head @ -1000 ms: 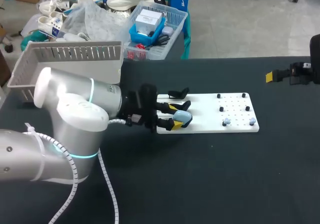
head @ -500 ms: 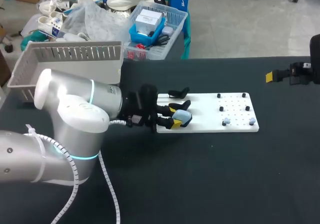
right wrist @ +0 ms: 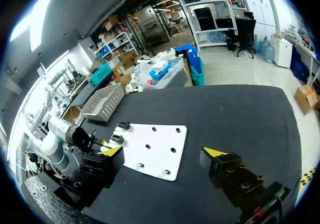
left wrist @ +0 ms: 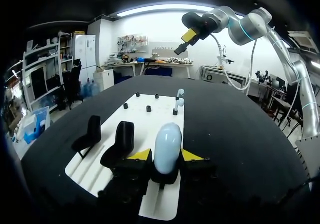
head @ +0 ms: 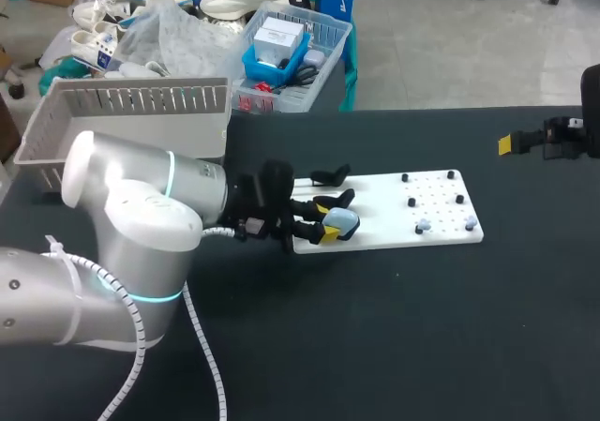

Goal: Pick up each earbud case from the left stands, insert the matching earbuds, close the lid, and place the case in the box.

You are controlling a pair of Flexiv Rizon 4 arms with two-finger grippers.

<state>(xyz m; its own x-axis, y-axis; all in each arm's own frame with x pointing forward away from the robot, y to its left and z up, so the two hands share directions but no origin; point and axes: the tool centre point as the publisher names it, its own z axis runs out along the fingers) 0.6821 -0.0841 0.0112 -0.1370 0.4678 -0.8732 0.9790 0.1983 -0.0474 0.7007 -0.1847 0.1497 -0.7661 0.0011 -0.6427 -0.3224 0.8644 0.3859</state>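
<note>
Over the white board (left wrist: 142, 118), left gripper (left wrist: 166, 155) closing around pale-blue earbud case (left wrist: 167, 143).

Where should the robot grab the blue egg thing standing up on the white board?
By two opposite sides, low down, coming in level from the white board's near end. The blue case stands upright with both sides free, and the left gripper is closing on it that way.
</note>
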